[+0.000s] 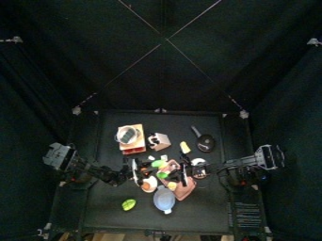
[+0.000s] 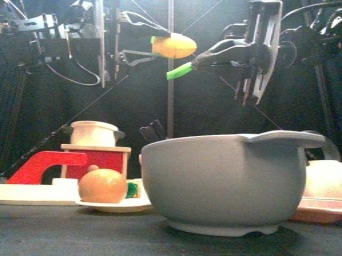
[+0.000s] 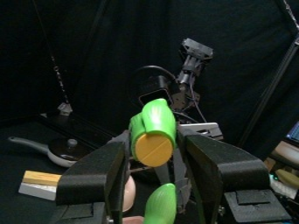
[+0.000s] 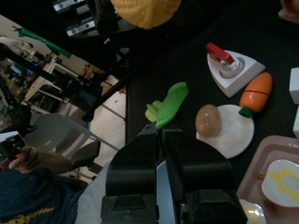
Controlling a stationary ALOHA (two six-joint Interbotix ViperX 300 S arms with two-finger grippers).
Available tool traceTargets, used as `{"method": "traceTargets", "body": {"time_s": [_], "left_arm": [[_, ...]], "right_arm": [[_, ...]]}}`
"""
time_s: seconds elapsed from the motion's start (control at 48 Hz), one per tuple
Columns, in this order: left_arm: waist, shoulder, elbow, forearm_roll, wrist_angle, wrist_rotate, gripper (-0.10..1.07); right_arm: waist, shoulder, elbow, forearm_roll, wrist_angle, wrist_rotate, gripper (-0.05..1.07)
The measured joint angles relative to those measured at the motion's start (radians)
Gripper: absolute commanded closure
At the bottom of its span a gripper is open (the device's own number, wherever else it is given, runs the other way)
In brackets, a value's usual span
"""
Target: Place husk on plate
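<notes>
Top view: my two arms meet over the middle of the tabletop [image 1: 113, 216], but the things there are too small for me to pick out the husk.

Front view: the husk [image 2: 181, 71] hangs high in the air, just under the yellow toy corn [image 2: 174, 45]. My right pincer [image 2: 201, 62] reaches it from the right. The white plate [image 2: 134, 207] lies far below on the left.

Left wrist view: my left pincer [image 3: 158, 149] is closed on the corn.

Right wrist view: my right pincer [image 4: 158, 131] is narrow, nipping the husk [image 4: 173, 103] by its near end, so most of it sticks out past my tips. The plate [image 4: 239, 140] is below. I judge the husk to be light, stiff and smooth plastic. With so small a hold it could swivel or slip, so a grip nearer its middle would be surer
</notes>
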Motion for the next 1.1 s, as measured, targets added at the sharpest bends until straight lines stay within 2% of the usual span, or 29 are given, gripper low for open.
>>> {"method": "traceTargets", "body": {"time_s": [0.146,0.25,0.396,0.542,0.708,0.896,1.104], "left_arm": [[-0.002,-0.002,0.055,0.009,0.0,0.0,0.25],[-0.009,-0.008,0.092,0.049,0.0,0.002,0.25],[-0.031,-0.008,0.12,0.152,0.002,0.003,0.25],[-0.051,0.023,0.124,0.299,0.005,0.006,0.25],[-0.051,0.054,0.109,0.402,0.006,0.005,0.25],[-0.048,0.078,0.083,0.416,0.029,0.005,0.25],[-0.048,0.083,0.074,0.419,0.063,0.008,0.25]], "right_arm": [[0.095,-0.025,0.0,0.06,0.184,0.002,0.7],[0.156,-0.037,0.0,0.13,0.324,-0.002,0.7],[0.186,-0.054,0.0,0.206,0.477,0.0,0.7],[0.184,-0.067,0.011,0.268,0.643,0.002,0.68],[0.164,-0.006,0.009,0.282,0.701,0.0,0.54],[0.155,0.031,-0.012,0.261,0.744,0.0,0.35],[0.155,0.028,-0.051,0.196,0.834,0.0,0.32]]}}
